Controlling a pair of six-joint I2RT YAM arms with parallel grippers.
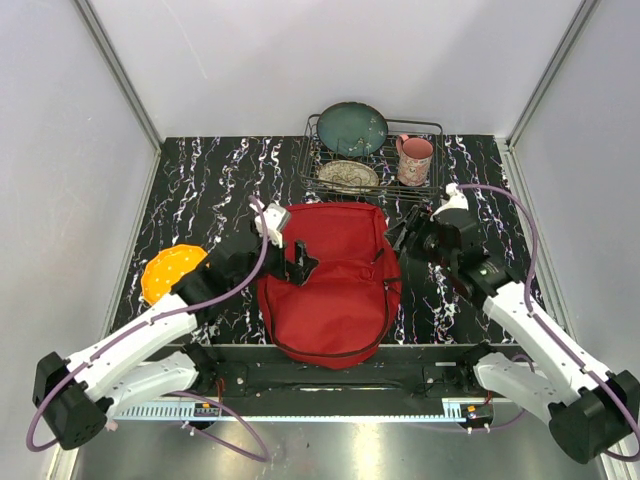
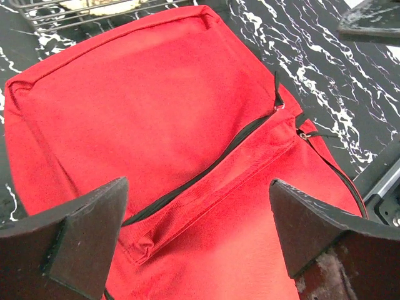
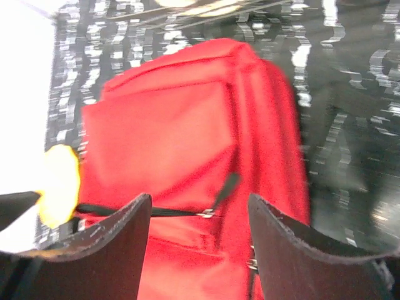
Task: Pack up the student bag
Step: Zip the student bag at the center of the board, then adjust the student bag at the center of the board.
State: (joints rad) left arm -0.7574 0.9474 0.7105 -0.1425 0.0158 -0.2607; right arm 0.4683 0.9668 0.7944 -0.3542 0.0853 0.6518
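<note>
Large red fabric backpack (image 1: pixel 335 290) lay flat on the black white-veined counter (image 1: pixel 200 190), centre of the top view, just above the arm bases. Its black zipper (image 2: pixel 206 172) ran diagonally across the left wrist view. Couldn't tell whether it was fully closed.

Left claw (image 1: pixel 300 262) sat over the backpack's left edge in the top view. Jaws were spread wide with nothing between them; only red fabric showed through the gap in its wrist view.

Right claw (image 1: pixel 402 235) was at the backpack's upper right corner. Jaws were apart too and held nothing. Its wrist view was blurred, and the backpack filled mid-frame beyond the fingers (image 3: pixel 119 244). Couldn't tell whether either claw touched the fabric.

Orange round dimpled object (image 1: pixel 172 272) lay on the counter at the left of the top view, beside the left forearm and clear of the backpack.

Black wire dish rack (image 1: pixel 425 125) stood upper centre, just behind the backpack. Contents:
- a teal round plate (image 1: pixel 352 128), propped tilted at the back
- a cream patterned plate (image 1: pixel 348 176), lower at the front
- a pink mug (image 1: pixel 414 160), upright at the right end
</note>
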